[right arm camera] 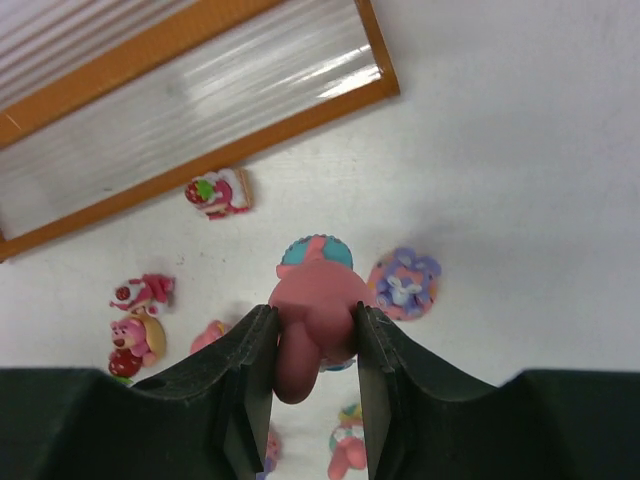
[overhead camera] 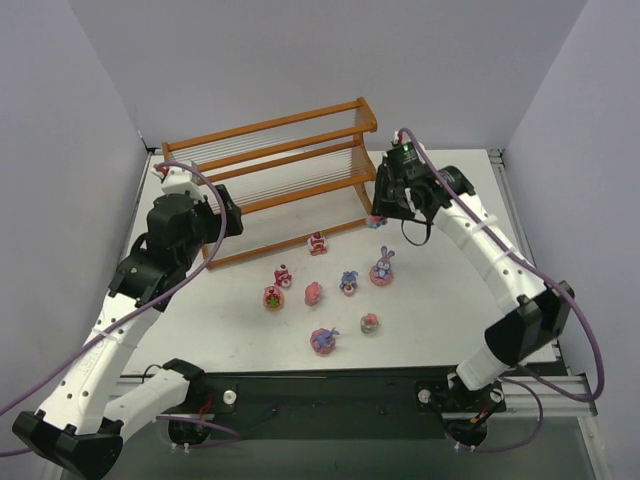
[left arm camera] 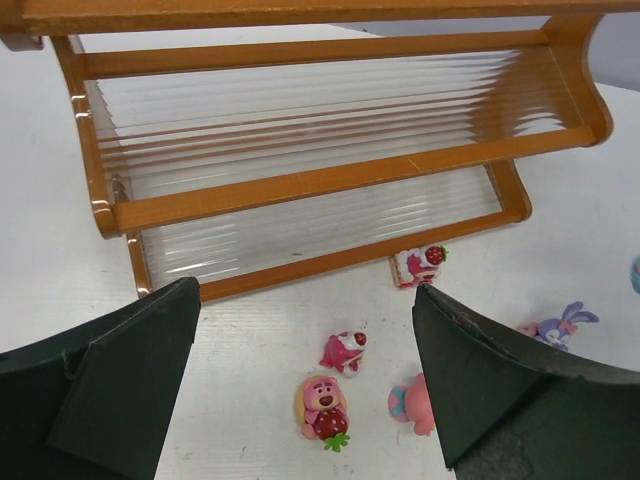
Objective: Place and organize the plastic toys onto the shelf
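We are finding one pink figurine [right arm camera: 315, 300] clamped by its sides between the two fingers of the right gripper [right arm camera: 315, 318], which is grasping it firmly. In the top view that claw is hanging just off the lower right corner of the shelf [overhead camera: 270, 165], on its near side. The other eight toys are sitting loose on the white table [overhead camera: 450, 290], all on the near side of the shelf. A red-and-white toy [overhead camera: 317, 243] is lying closest to the shelf's bottom rail. Farther out from that rail we are noting a small red toy [overhead camera: 283, 274], a pink bear with a strawberry [overhead camera: 273, 297], a plain pink toy [overhead camera: 313, 292], a blue-and-purple toy [overhead camera: 349, 282] and a purple bunny-eared toy [overhead camera: 382, 270]. Farthest from the shelf are lying a pink-and-green toy [overhead camera: 370, 322] and a purple-and-pink toy [overhead camera: 323, 340]. The left gripper [left arm camera: 305, 300] is hovering off the shelf's left end, facing the tiers, and it is released: its dark fingers [left arm camera: 130, 380] are standing wide apart.
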Motion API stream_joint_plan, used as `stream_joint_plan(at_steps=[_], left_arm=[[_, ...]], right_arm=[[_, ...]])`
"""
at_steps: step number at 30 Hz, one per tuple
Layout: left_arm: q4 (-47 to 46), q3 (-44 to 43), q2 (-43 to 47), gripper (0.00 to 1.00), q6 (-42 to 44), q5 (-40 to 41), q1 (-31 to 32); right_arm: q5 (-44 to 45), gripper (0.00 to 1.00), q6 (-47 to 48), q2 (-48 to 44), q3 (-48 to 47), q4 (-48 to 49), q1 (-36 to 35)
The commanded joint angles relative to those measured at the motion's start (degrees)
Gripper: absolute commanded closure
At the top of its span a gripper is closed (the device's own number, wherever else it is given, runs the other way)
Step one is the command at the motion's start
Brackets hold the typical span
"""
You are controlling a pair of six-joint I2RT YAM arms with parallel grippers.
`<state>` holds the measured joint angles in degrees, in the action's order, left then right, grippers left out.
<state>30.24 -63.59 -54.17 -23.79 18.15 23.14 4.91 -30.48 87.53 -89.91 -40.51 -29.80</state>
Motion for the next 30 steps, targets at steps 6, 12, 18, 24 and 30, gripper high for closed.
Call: stream_joint_plan(at_steps=[6, 12, 18, 24, 30], left_arm=[[-4.7, -2.2, -6.7, 0.03, 2.9, -36.2, 0.1], [-18.4, 5.8, -7.8, 0.03, 5.2, -43.9, 8.1], [-19.7, 3.8, -10.7, 0.03, 11.4, -39.2, 15.1], [-24.9, 4.7, -11.6, 0.06, 11.8, -30.3, 18.1], [-28.1, 6.0, -11.8, 0.13, 11.1, -29.1, 18.7]], right_arm=[[-15.6, 1.00, 3.3, 9.9, -12.4, -3.9, 1.3], [-25.0, 1.00, 3.9, 6.4, -10.8, -4.4, 0.2], [-27.5, 1.00, 3.3, 4.1, -10.9, -7.3, -3.2], [-27.5, 1.00, 0.1, 3.0, -10.6, -8.8, -5.8], [-30.0, 1.00, -1.8, 1.4, -10.5, -9.1, -6.4]])
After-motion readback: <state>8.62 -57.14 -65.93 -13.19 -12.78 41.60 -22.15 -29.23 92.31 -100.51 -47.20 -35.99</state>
